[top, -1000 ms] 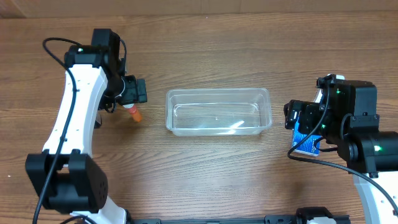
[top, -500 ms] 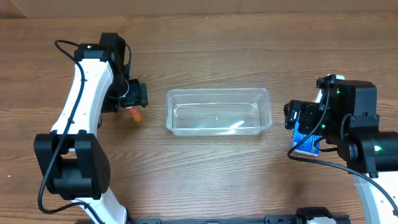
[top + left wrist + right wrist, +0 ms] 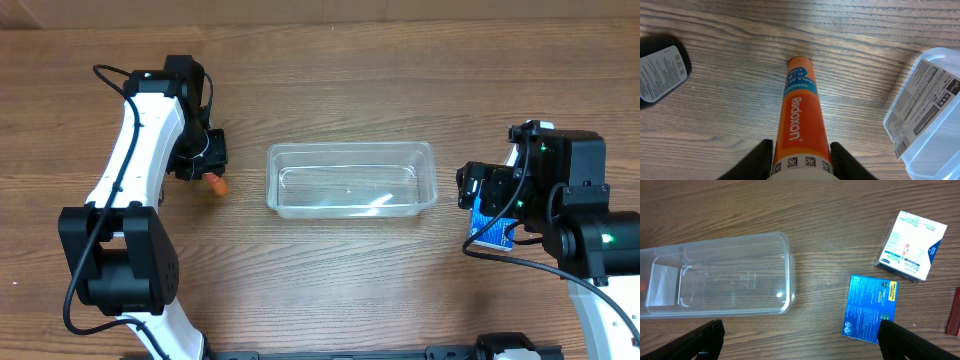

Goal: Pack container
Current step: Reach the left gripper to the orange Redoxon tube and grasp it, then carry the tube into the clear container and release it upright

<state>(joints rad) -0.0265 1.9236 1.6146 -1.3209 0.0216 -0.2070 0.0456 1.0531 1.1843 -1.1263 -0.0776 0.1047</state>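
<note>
The left arm stretches along the counter's left side, its left gripper closing over the orange tube. The right gripper hovers near the right edge, fingers spread wide.

I get bright, even light from above on the bench; shadows are soft, a small glint sits on the container, and label print reads sharp.

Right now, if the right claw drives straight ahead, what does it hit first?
Probably bare table, in the gap between the container and the blue box. The right claw looks aimed at neither, though depth is hard to judge.
</note>
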